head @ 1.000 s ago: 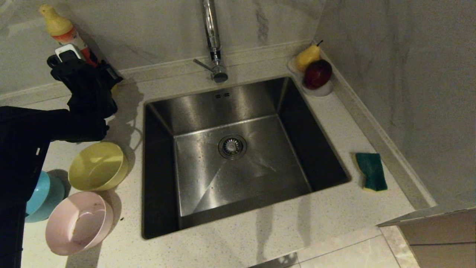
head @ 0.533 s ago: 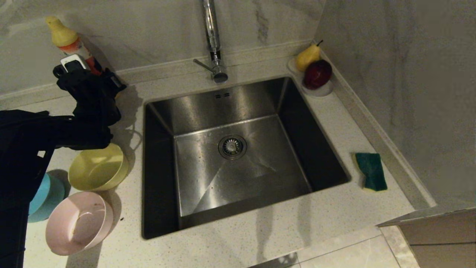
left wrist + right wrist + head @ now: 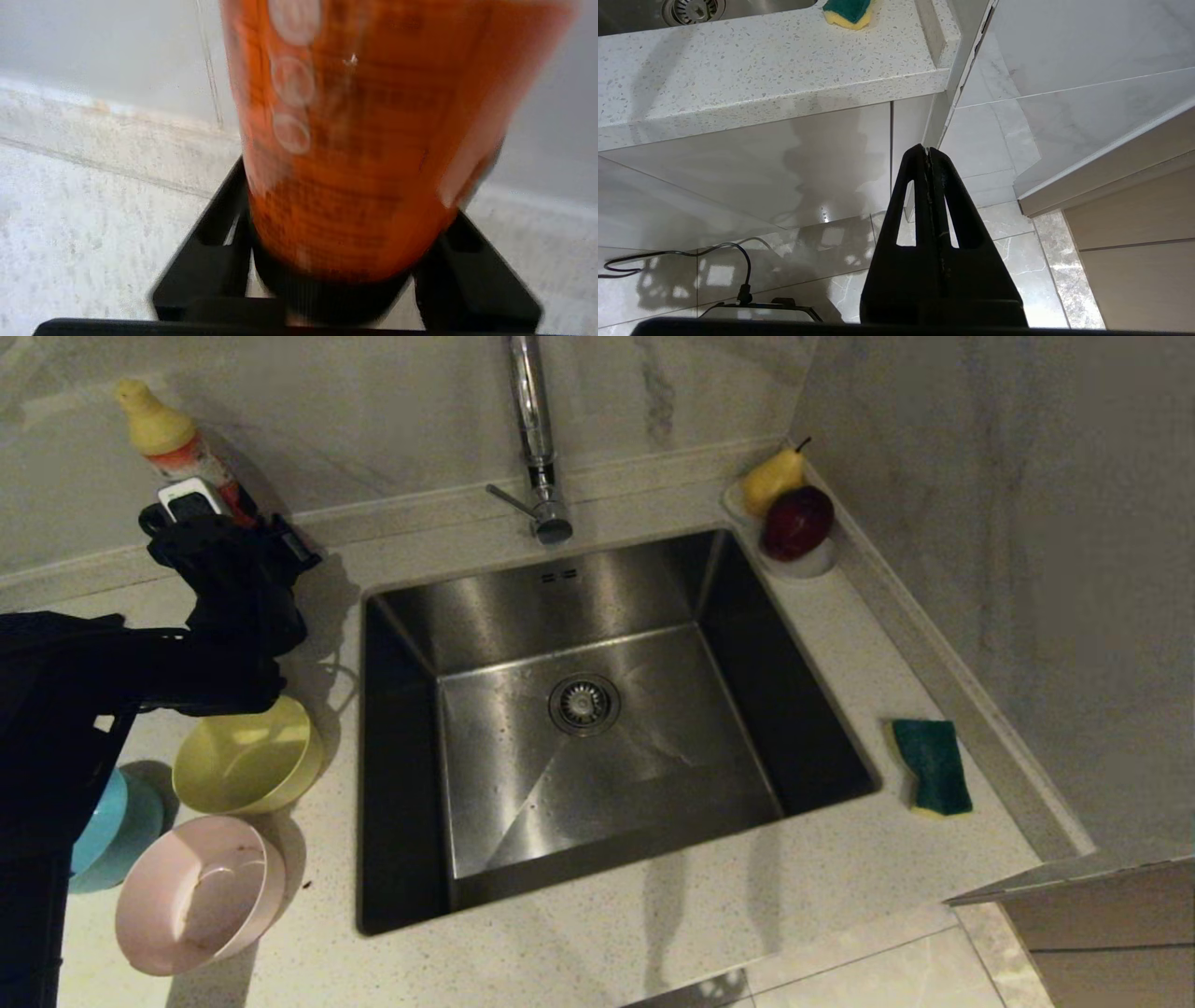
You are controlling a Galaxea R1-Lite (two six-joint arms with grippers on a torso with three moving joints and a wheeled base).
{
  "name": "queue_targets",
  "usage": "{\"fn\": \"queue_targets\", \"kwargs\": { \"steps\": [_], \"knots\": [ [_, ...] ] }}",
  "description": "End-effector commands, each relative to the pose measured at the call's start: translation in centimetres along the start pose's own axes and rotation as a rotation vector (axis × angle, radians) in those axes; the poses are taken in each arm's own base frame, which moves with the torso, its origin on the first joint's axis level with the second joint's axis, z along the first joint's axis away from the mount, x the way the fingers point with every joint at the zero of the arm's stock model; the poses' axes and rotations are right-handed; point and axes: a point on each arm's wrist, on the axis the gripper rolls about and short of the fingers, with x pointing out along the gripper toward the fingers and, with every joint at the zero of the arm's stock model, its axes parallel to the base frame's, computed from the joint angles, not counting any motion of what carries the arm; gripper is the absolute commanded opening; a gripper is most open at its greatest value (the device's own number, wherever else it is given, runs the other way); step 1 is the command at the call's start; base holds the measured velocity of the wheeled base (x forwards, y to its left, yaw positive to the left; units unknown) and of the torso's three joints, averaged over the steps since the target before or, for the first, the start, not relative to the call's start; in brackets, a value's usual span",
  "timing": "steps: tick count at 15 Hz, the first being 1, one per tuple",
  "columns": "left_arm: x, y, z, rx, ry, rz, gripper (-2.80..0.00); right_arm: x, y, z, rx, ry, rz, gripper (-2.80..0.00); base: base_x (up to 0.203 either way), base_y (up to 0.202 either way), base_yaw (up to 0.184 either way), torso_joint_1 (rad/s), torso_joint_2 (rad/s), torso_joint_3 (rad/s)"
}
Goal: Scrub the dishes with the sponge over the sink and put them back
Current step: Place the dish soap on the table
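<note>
On the far left of the surface (image 3: 653, 933), against the back wall, the left gripper (image 3: 345, 280) has its fingers (image 3: 210, 261) set on either side of the base of an orange detergent bottle (image 3: 355, 140). Whether they grasp it or have let go cannot be told from the wrist view. From the head view the bottle (image 3: 173, 439) stands tilted behind the black arm.

Just in front of that arm sit the 3 dishes: the light blue bowl (image 3: 103, 831) half hidden at the edge, the yellow bowl (image 3: 245, 767) nearest the sink, and the pink bowl (image 3: 201, 891) with brown smears, closest to the robot. All rest on the surface, apart from the fingers.

The sink (image 3: 597, 728) is bare in the middle, with the tap (image 3: 534, 439) behind it. A pear and a red apple sit in a white dish (image 3: 803, 560) at the back corner. The sponge (image 3: 932, 765) lies green face up on the right, well apart from both arms.

The right gripper (image 3: 930, 154) hangs in front of the surface edge, fingers clenched together on nothing.

The step in hand looks like dealing with the detergent, before any scrubbing. Next, I judge, the left arm should clear the bottle and take 1 bowl, while the right must fetch the sponge.
</note>
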Motion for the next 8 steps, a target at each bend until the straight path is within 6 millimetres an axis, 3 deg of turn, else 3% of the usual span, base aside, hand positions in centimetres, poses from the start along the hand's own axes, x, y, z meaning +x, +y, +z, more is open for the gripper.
{"fn": "queue_targets", "kwargs": {
  "steps": [1, 6, 8],
  "knots": [
    [0.0, 0.0, 0.6, -0.013, -0.016, 0.002, 0.0, 0.0, 0.0, 0.0, 0.0, 0.0, 0.003, -2.8, 0.0, 0.0, 0.0, 0.0, 0.0, 0.0],
    [-0.2, -0.1, 2.3, -0.02, -0.039, -0.001, 0.0, 0.0, 0.0, 0.0, 0.0, 0.0, 0.001, -2.8, 0.0, 0.0, 0.0, 0.0, 0.0, 0.0],
    [-0.4, -0.3, 4.4, -0.03, -0.065, -0.005, 0.0, 0.0, 0.0, 0.0, 0.0, 0.0, 0.0, -2.8, 0.0, 0.0, 0.0, 0.0, 0.0, 0.0]
  ]
}}
